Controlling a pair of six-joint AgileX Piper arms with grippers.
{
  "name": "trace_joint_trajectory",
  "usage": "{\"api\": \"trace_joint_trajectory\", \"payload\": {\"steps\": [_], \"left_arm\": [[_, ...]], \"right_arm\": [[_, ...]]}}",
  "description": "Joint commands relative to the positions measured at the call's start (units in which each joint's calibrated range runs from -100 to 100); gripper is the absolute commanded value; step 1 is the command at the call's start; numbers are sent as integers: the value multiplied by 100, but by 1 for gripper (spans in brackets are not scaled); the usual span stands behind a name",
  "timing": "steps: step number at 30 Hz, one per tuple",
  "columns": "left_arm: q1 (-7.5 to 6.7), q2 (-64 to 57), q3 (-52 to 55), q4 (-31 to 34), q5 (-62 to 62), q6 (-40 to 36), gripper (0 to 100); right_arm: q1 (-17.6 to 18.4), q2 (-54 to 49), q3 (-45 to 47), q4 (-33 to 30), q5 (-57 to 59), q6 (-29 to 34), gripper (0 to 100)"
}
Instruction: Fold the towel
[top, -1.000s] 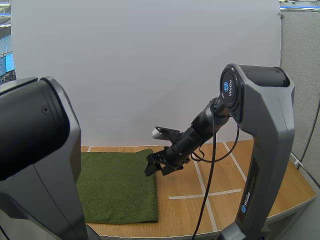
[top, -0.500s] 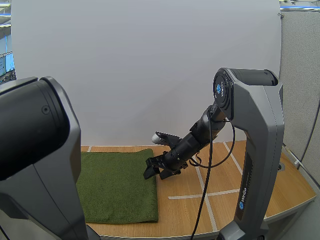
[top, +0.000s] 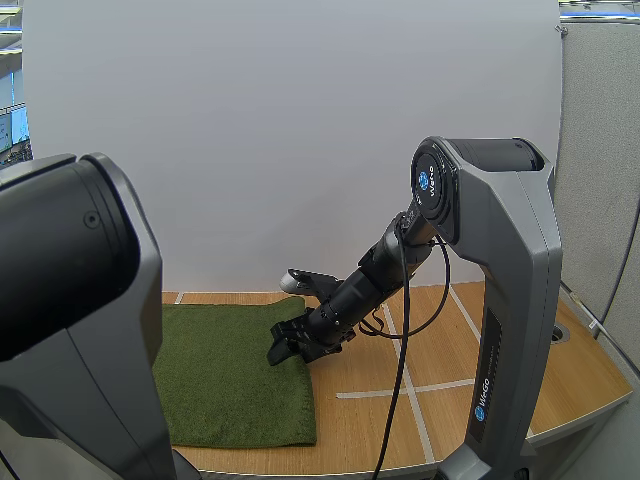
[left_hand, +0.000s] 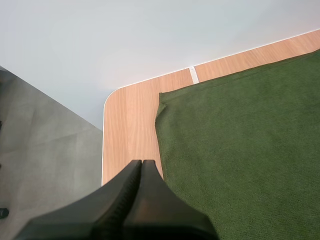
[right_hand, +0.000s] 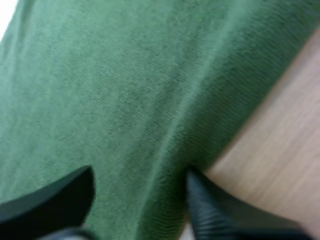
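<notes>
High view shows the green towel (top: 230, 380) lying flat on the left part of the wooden desk (top: 450, 350), with the right hand (top: 283, 352) low over the towel's right edge. In the right wrist view that hand (right_hand: 141, 175) stands open, holding nothing: one finger is over the cloth, the other at the towel's edge beside bare wood. In the left wrist view, the left hand (left_hand: 141, 165) is closed on nothing, its fingers pressed into one wedge above bare desk (left_hand: 130, 120) just beside the towel's (left_hand: 240, 140) left edge.
</notes>
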Motion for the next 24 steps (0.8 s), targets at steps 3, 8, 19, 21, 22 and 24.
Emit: {"api": "trace_joint_trajectory", "payload": {"steps": [3, 8, 19, 21, 22, 24], "left_arm": [[1, -42, -49, -154, 35, 18, 0], [1, -42, -49, -154, 35, 18, 0], [1, -42, -49, -148, 35, 18, 0], [1, -42, -49, -148, 35, 18, 0], [1, -42, -49, -148, 35, 18, 0], [1, -42, -49, -148, 35, 18, 0]], "right_arm": [[3, 46, 29, -216, -125, -30, 17], [-44, -110, 29, -394, -237, -7, 0], [-565, -1018, 29, -1538, -91, 473, 0], [-664, -1115, 29, -1734, -31, 570, 0], [-725, -1176, 29, -1859, -27, 569, 0], [-835, -1250, 29, -2001, -12, 569, 0]]}}
